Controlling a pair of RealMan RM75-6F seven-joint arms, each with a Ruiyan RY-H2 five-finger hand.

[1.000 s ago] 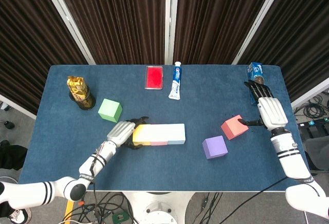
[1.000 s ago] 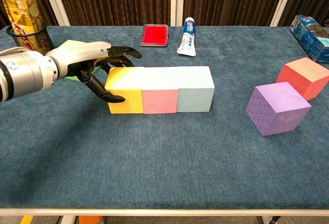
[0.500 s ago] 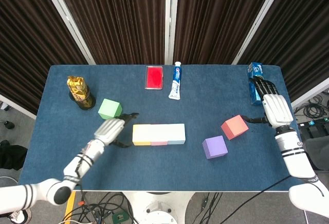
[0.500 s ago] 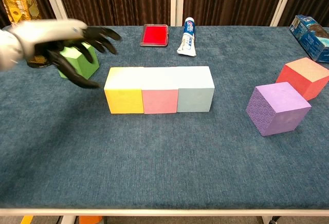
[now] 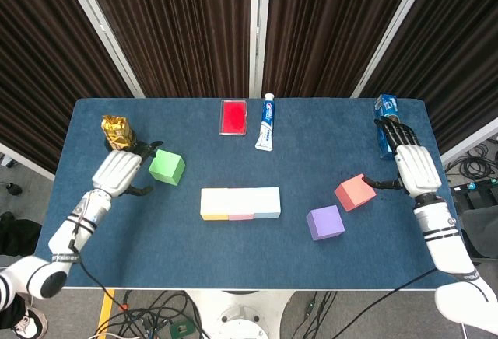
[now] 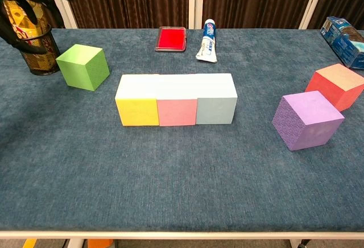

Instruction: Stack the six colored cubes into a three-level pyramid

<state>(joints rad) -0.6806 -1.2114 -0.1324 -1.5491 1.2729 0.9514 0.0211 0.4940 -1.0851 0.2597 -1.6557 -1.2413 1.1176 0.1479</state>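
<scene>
Left hand moved back from yellow cube, empty, fingers spread, beside green cube. Right hand empty, spread, thumb clear of red cube. Chest view: mesh cup holds gold packet; yellow-pink-blue row touching, purple cube apart.

Six cubes, one toothpaste tube — one red tin.

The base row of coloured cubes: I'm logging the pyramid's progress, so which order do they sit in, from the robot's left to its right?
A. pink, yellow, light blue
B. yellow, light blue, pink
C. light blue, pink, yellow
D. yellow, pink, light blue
D: the chest view shows the yellow cube leftmost, the pink cube in the middle and the light blue cube on the right, touching in one row.
</scene>
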